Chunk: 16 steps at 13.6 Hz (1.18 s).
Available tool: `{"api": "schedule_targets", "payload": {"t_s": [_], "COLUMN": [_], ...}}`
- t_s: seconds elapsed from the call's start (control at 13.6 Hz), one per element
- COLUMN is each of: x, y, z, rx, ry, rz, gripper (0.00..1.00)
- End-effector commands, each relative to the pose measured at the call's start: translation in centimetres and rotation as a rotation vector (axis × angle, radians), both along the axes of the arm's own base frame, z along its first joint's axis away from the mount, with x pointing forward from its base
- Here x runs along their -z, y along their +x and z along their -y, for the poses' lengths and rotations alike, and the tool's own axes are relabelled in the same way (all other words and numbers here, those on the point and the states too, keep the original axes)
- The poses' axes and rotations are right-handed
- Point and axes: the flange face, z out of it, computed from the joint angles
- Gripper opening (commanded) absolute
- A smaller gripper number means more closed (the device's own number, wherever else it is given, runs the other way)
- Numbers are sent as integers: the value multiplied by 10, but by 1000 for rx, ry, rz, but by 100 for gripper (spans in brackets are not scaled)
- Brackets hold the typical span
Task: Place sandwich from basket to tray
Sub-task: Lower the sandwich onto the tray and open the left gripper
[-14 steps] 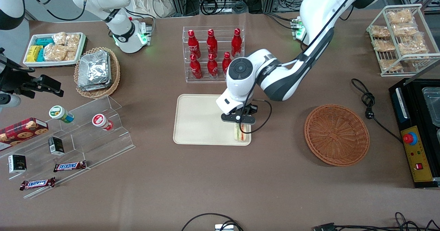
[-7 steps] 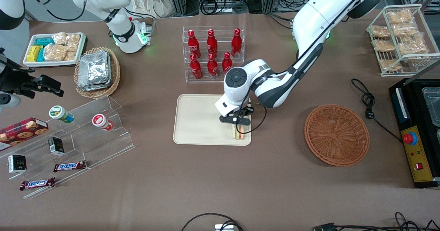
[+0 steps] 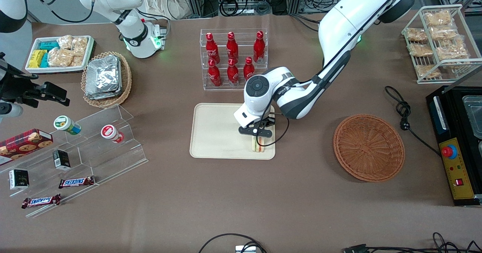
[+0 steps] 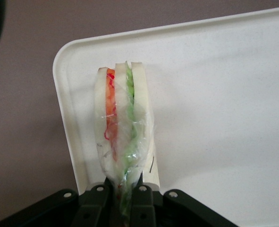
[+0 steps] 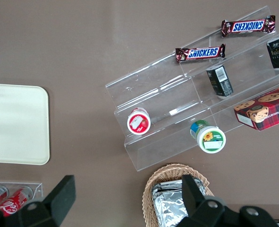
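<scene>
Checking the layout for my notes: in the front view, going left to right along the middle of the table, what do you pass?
Clear stepped shelf → tray → end effector gripping sandwich → basket → black control box.

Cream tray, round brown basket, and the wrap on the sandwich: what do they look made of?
The cream rectangular tray looks like smooth matte moulded plastic, with rounded corners. The round reddish-brown basket shows woven strands, likely wicker. The triangular white-bread sandwich seems wrapped in thin clear film, creased and glinting. The left gripper is over the tray's corner, shut on the sandwich.
</scene>
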Motion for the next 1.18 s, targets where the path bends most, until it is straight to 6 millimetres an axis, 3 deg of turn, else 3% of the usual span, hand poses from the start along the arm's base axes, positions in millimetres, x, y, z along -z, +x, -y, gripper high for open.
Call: {"api": "schedule_targets", "payload": {"t_s": [0.0, 0.07, 0.15, 0.22, 0.3, 0.59, 0.81, 1.11], "x": [0, 3, 4, 4, 5, 7, -3, -42], "y": [1, 0, 1, 2, 2, 3, 7, 16], "z": [2, 2, 2, 2, 1, 1, 0, -4], "rx": [-10, -9, -10, -7, 8, 7, -1, -9], "ry": [-1, 1, -1, -1, 6, 12, 4, -14], "rz": [25, 20, 21, 29, 46, 57, 68, 117], "gripper": [39, 54, 81, 95, 99, 100, 100, 100]}}
